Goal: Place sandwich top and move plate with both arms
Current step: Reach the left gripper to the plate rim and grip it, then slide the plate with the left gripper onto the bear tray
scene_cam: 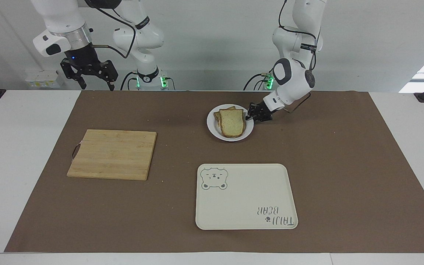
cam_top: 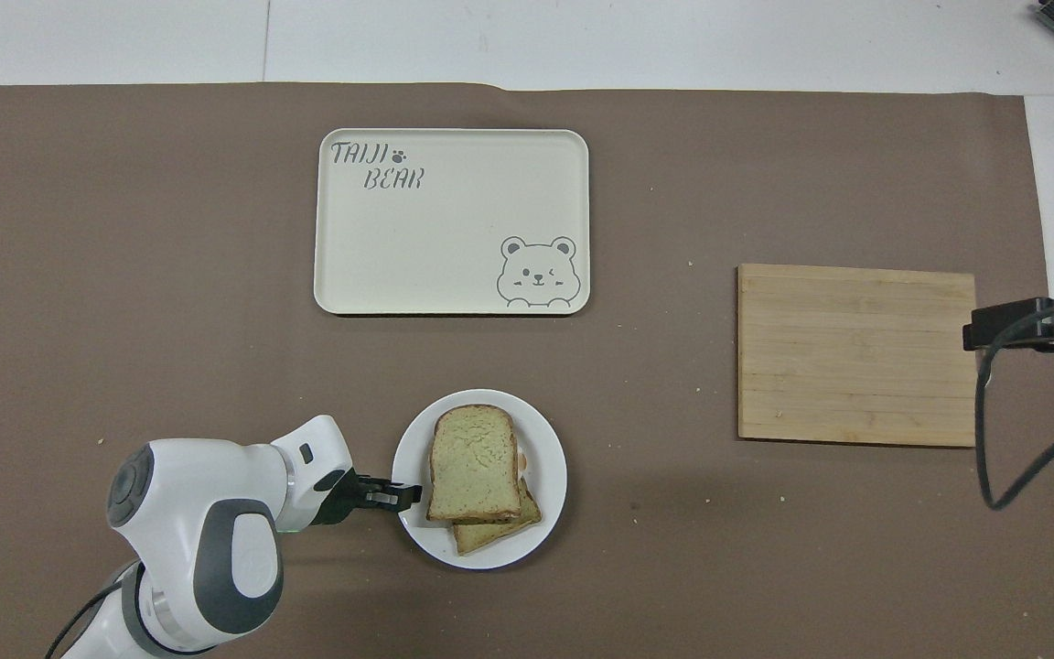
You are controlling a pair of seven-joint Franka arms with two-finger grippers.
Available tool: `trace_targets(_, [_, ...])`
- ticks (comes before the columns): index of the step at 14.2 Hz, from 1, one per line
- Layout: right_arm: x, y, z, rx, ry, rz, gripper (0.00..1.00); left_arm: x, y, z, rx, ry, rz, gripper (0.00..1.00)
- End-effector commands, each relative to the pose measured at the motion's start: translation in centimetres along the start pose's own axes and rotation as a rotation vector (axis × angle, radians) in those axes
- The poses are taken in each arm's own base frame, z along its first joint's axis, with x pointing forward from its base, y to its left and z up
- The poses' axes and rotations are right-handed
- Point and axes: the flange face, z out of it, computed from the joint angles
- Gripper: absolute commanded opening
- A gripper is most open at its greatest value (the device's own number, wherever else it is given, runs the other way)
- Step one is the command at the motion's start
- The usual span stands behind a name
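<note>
With the sandwich top (scene_cam: 231, 122) already stacked on the plate (scene_cam: 212, 127), we're on the move step: our left gripper (scene_cam: 253, 115) is closing on the plate's rim. Next, carry the plate level to the tray (scene_cam: 246, 196); the right gripper (scene_cam: 88, 75) waits spread, well clear of the plate.

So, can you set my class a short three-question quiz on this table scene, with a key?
1. True or false: the top bread slice lies on the cutting board.
2. Which gripper is at the plate's rim? A: the left gripper. B: the right gripper.
3. Fill in: the tray lies ___ from the robots than the plate.

Key: 1 false, it lies on the plate. 2 A; the right gripper waits raised at its own end of the table. 3 farther.
</note>
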Motion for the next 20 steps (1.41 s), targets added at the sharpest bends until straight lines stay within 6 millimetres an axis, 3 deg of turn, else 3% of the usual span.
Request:
trace_targets(1, [1.4,0.6,-0.4,-0.012,-0.019,-0.014,1.00,-0.6,-0.4,1.0,0.012,0.004,-0.001,0.02])
trace_targets(8, [1.0,-0.1,-0.1,0.000,-0.021,-0.026,1.00,1.1,-3.0,-1.2,-0.053,0.063,-0.097,0.00])
trace_targets(11, [0.8,0.3,-0.6,0.009,-0.018,-0.020,1.00,2.4,-4.9,-3.3,-0.148,0.092,-0.094,0.00])
trace_targets(13, [0.7,-0.9,-0.8,0.008,-0.004,-0.036,1.00,3.2,-5.8,-5.1,-0.209,0.108,-0.090,0.00])
trace_targets(20, [0.6,0.7,-1.0,0.007,-0.003,-0.007,1.00,4.3,-8.2,-8.8,-0.405,0.196,-0.084,0.00])
